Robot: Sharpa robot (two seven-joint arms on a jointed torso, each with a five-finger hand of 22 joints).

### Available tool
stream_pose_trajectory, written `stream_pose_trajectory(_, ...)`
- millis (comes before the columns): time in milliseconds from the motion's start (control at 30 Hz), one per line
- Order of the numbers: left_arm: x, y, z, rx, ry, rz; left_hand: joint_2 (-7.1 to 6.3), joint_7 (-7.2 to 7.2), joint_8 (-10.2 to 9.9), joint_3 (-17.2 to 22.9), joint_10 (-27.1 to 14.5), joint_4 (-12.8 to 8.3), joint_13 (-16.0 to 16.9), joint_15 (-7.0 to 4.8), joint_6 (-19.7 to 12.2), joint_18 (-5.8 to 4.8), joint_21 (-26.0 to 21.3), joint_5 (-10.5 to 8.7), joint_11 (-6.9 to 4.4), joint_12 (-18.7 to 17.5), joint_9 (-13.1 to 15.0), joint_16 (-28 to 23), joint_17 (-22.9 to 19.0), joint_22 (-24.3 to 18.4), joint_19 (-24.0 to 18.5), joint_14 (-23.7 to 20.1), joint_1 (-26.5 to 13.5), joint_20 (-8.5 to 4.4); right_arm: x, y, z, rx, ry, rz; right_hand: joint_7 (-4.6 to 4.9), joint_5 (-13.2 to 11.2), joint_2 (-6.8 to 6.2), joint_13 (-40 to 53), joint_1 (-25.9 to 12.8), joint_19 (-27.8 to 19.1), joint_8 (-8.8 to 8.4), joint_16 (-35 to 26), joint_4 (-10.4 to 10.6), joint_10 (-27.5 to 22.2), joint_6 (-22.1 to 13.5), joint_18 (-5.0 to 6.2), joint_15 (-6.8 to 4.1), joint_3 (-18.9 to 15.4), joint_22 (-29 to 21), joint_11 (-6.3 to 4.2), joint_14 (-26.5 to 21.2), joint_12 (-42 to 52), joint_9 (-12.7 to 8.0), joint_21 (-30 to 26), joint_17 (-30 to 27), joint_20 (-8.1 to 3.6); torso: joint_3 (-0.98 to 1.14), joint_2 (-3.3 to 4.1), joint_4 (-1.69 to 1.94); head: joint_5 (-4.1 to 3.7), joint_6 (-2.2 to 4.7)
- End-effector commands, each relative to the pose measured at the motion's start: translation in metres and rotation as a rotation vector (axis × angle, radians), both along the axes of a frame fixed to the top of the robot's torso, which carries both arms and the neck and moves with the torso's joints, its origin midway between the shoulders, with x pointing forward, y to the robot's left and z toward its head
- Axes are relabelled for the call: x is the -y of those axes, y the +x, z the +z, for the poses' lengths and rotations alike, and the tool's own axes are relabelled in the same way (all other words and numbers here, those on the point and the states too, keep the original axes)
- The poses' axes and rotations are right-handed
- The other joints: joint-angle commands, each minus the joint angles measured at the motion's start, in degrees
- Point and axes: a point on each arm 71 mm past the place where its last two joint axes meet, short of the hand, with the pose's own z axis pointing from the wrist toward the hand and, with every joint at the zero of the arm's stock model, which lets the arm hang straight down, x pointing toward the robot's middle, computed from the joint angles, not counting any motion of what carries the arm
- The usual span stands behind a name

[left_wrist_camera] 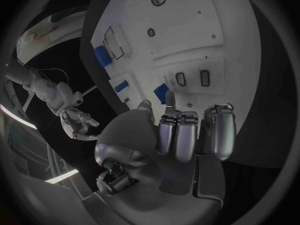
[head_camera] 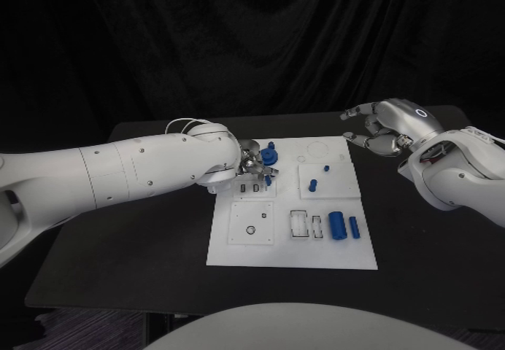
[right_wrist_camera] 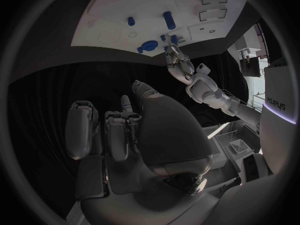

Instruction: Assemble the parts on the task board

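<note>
- Only the left hand is at work. The left hand (head_camera: 250,166) is low over the far-left part of the task board (head_camera: 290,257), its fingers (left_wrist_camera: 177,135) drawn together around a small blue part (left_wrist_camera: 160,93). The part appears pinched at the fingertips, though the wrist view leaves the exact contact unclear.
- Judging by its place, this hand is bringing the piece to the pair of dark slots (head_camera: 252,188) just beneath it, most likely to seat it there.
- The right hand (head_camera: 381,128) hangs above the black table (head_camera: 126,255) off the board's far-right corner, well apart from the parts. Its fingers are spread and loosely bent, and it holds nothing. It seems parked to leave room for the left arm.
- Beside the left hand a blue gear-like piece (head_camera: 271,154) stands on the board.
- The far-right panel carries a short peg (head_camera: 325,169) and a longer peg (head_camera: 312,186), both upright.
- Near the front, a large blue cylinder (head_camera: 337,224) and a slimmer bar (head_camera: 355,227) lie side by side next to two outlined rectangular recesses (head_camera: 307,224), which look unfilled.
- A round hole (head_camera: 250,230) in the front-left panel also looks open, so much assembly seems to remain.
</note>
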Motion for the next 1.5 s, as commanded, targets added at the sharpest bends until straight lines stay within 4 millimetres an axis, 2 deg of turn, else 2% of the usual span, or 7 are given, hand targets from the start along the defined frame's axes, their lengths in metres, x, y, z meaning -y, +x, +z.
stream_pose_trajectory(33,0.0039,-0.0012,-0.0009,-0.003,-0.014,-0.019,0.14,-0.06,-0.2,0.22,5.98,0.01,15.04,-0.14,0.54,0.02,-0.25,-0.2,-0.12,0.14,0.03,0.15,15.07,1.49,-0.32,5.95,0.65,0.23,0.0003,0.0003,-0.0013,-0.008,-0.002,-0.012,0.13,0.2,0.18,15.09,0.45,1.65,0.3,-0.23,-0.2,5.98,0.38,-0.38,0.46,0.26,11.44,0.26,5.91,0.15,-0.06,-0.33,14.61,0.25,0.01,0.0,-0.03,0.04,0.01)
stream_pose_trajectory(633,0.0047,-0.0028,-0.0055,-0.017,-0.008,-0.024,0.09,-0.12,-0.5,0.5,5.98,-0.09,15.04,-0.15,1.04,0.03,-0.3,-0.48,-0.15,0.14,0.34,0.15,15.07,1.48,-0.34,5.95,0.83,0.24,-0.0003,0.0008,-0.0018,-0.011,-0.005,-0.01,0.16,0.27,0.24,15.09,0.52,1.65,0.3,-0.23,-0.26,5.98,0.43,-0.39,0.49,0.35,11.44,0.28,5.9,0.15,-0.1,-0.31,14.6,0.27,-0.11,0.04,-0.01,-0.05,0.01)
stream_pose_trajectory(900,0.005,-0.003,-0.0065,-0.023,-0.004,-0.028,0.02,-0.22,-0.81,0.85,5.98,-0.31,15.04,-0.2,1.37,0.05,-0.37,-0.31,-0.22,0.14,0.64,0.15,15.07,1.44,-0.38,5.95,1.15,0.22,-0.0003,0.001,-0.0021,-0.013,-0.007,-0.01,0.19,0.43,0.33,15.09,0.58,1.65,0.3,-0.28,-0.32,5.98,0.57,-0.39,0.52,0.49,11.44,0.32,5.89,0.15,-0.15,-0.31,14.57,0.3,-0.07,0.01,-0.01,-0.09,0.01)
stream_pose_trajectory(1067,0.0048,-0.003,-0.0073,-0.028,0.0,-0.03,-0.18,-0.31,-1.39,1.39,5.98,-0.68,15.04,-0.27,1.64,0.04,-0.41,0.29,-0.31,0.14,1.07,0.15,15.07,1.51,-0.34,5.95,1.63,0.16,-0.0004,0.0012,-0.0023,-0.016,-0.008,-0.011,0.2,0.49,0.34,15.09,0.62,1.63,0.3,-0.32,-0.36,5.98,0.61,-0.38,0.53,0.55,11.43,0.33,5.88,0.15,-0.17,-0.36,14.54,0.31,-0.06,0.01,-0.01,-0.11,0.01)
stream_pose_trajectory(1367,0.0054,-0.003,-0.008,-0.032,0.001,-0.035,-0.67,-0.38,-3.3,3.02,5.98,-1.38,15.04,-0.38,1.82,0.11,-0.7,2.57,-0.41,0.14,2.1,0.15,15.07,1.36,-0.53,5.95,2.55,0.03,-0.001,0.0008,-0.0026,-0.021,-0.01,-0.01,0.21,0.68,0.35,15.09,0.73,1.55,0.28,-0.47,-0.48,5.98,0.68,-0.33,0.55,0.67,11.37,0.34,5.84,0.15,-0.22,-0.54,14.41,0.34,-0.05,0.0,-0.05,-0.16,0.01)
stream_pose_trajectory(1500,0.0054,-0.0028,-0.0081,-0.03,-0.002,-0.036,-0.8,-0.28,-3.94,3.42,5.98,-1.44,15.04,-0.36,1.58,0.13,-0.78,2.83,-0.35,0.14,2.27,0.15,15.07,1.3,-0.6,5.95,2.65,0.04,-0.0017,0.0002,-0.0026,-0.022,-0.009,-0.008,0.23,0.83,0.36,15.09,0.79,1.43,0.27,-0.7,-0.54,5.98,0.72,-0.26,0.56,0.75,11.27,0.36,5.78,0.15,-0.26,-0.86,14.22,0.36,-0.05,-0.02,-0.04,-0.1,0.01)
